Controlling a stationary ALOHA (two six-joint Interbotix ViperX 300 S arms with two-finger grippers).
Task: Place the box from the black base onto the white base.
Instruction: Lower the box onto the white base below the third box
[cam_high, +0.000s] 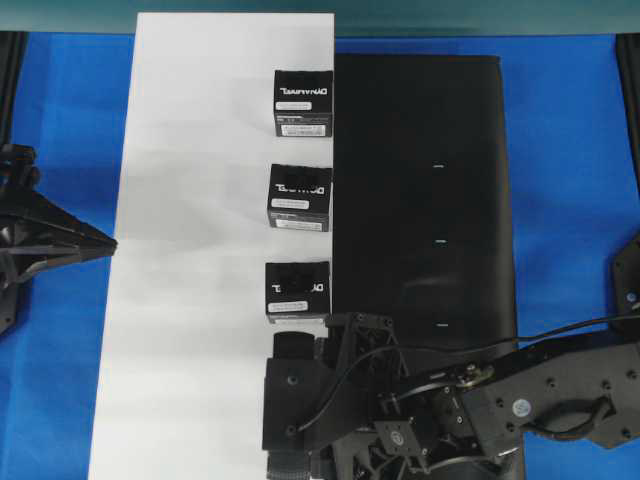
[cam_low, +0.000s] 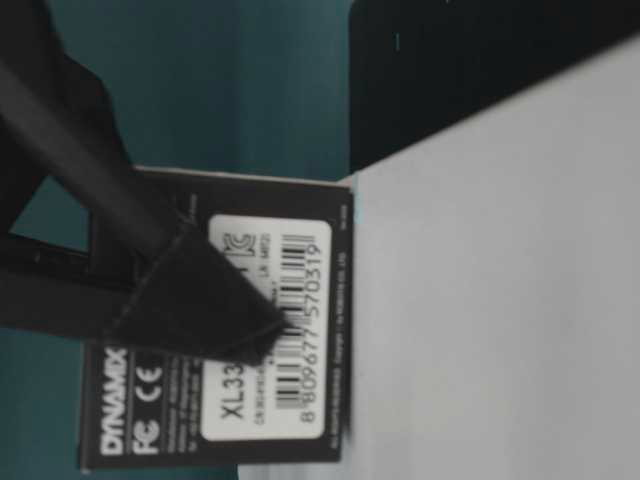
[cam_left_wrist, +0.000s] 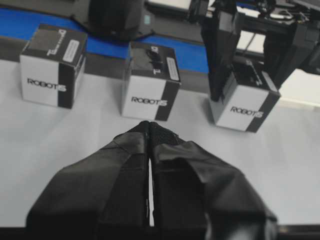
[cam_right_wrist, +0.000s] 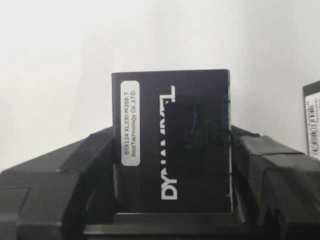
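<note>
Closest to the right wrist camera, the right claw (cam_right_wrist: 172, 165) grips the box (cam_right_wrist: 172, 145) between its two padded fingers (cam_right_wrist: 260, 165) over the white sheet (cam_right_wrist: 60, 60), a hold the overhead view hides under the arm's bulk. From above, that arm reaches in from the lower right across the black sheet (cam_high: 420, 180) to the white sheet's near end, where three more boxes (cam_high: 299, 196) stand in a row along its right edge. Farther off at the left, the left claw (cam_left_wrist: 150, 131) hangs clenched above the white sheet's left edge, pointing at that row.
</note>
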